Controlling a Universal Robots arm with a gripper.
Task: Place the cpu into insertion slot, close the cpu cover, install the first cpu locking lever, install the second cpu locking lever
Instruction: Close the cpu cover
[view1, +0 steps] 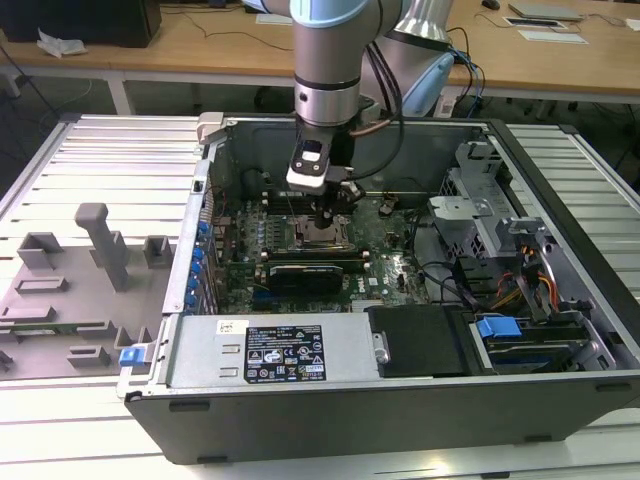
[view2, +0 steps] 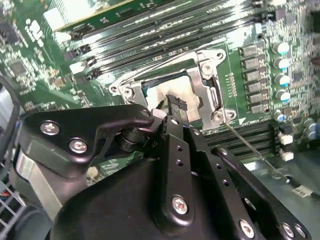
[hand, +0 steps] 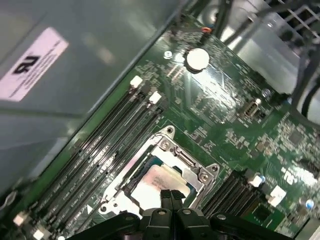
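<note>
Exterior view, computer case (view1: 560, 300): lies open on the slatted metal table (view1: 110, 160), with the green circuit board on its floor.
Exterior view, insertion slot (view1: 305, 243): near the middle of the board, between the black memory slots (view1: 305, 270) and the case's far wall.
Exterior view, hand (view1: 328, 222): hangs from the arm directly over the insertion slot, its tip right at the socket.
Exterior view, cpu (view1: 320, 237): a pale patch inside the insertion slot, under the hand.
Exterior view, power supply (view1: 270, 350): the silver box with a label, on the near side of the insertion slot.
Second wrist view, hand (view2: 175, 106): the black tip is over the cpu (view2: 161, 93); I cannot tell whether it touches.
Second wrist view, cpu cover (view2: 202, 95): the silver frame lies around the cpu's pale face, on the insertion slot (view2: 145, 86).
Second wrist view, thin wire lever (view2: 255, 150): runs from a corner of the insertion slot out across the neighbouring memory slots.
First wrist view, hand (hand: 170, 196): both fingers are pressed together with nothing between them, at the edge of the cpu (hand: 152, 182).
First wrist view, cpu cover (hand: 182, 162): frames the cpu seated in the insertion slot (hand: 131, 177).
First wrist view, coin battery (hand: 196, 58): well apart from the insertion slot.
</note>
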